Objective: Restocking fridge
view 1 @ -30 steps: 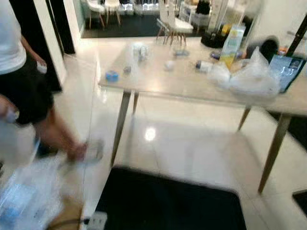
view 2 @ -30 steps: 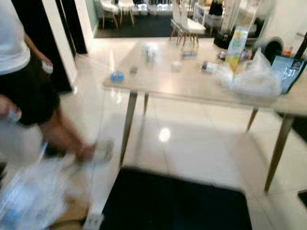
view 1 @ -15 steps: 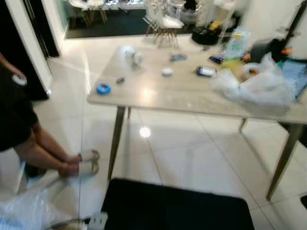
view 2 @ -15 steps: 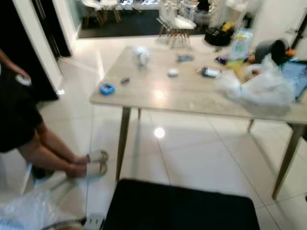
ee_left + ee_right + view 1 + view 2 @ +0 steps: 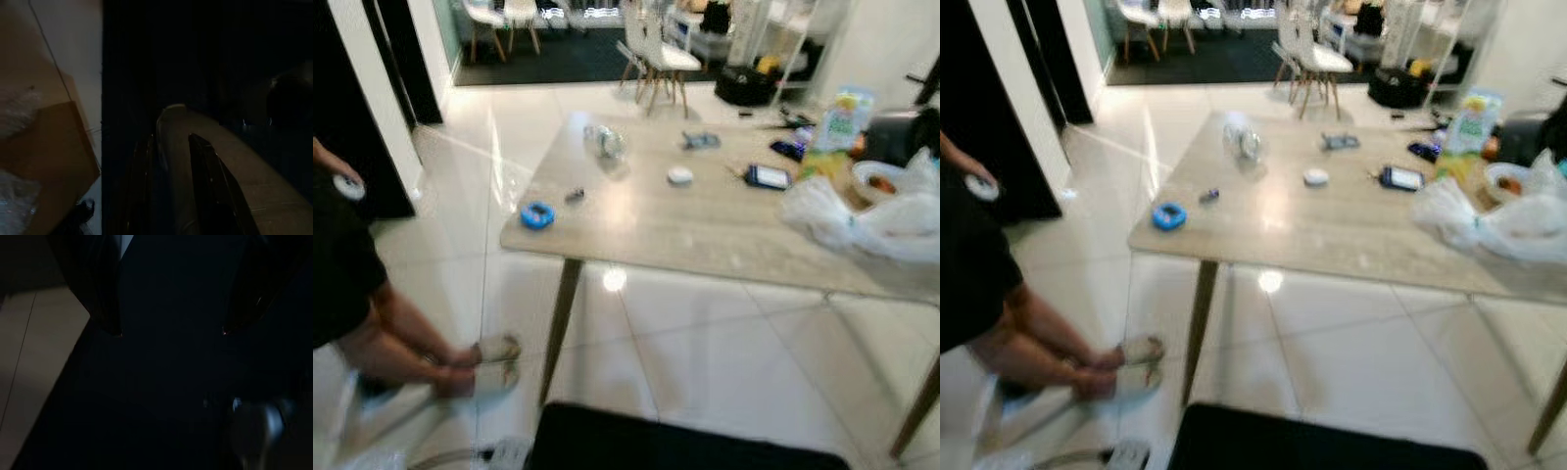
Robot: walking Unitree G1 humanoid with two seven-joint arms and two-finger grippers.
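A pale wooden surface [image 5: 1332, 235] on slim angled legs stood ahead, carrying a small blue round object [image 5: 1168, 216], a crumpled white plastic bag [image 5: 1503, 220] and a tall green-and-white carton [image 5: 1470, 119] (its print too blurred to read). A person's legs [image 5: 1038, 343] stood between it and the robot's left side. The left gripper [image 5: 171, 147] hung with jaws nearly closed and empty, and the right gripper [image 5: 171, 330] with jaws wide apart, over a black floor mat [image 5: 1332, 446].

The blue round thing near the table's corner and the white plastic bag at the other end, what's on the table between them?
In the left eye view, between the blue round thing and the white plastic bag lie a small white disc and a dark flat object.
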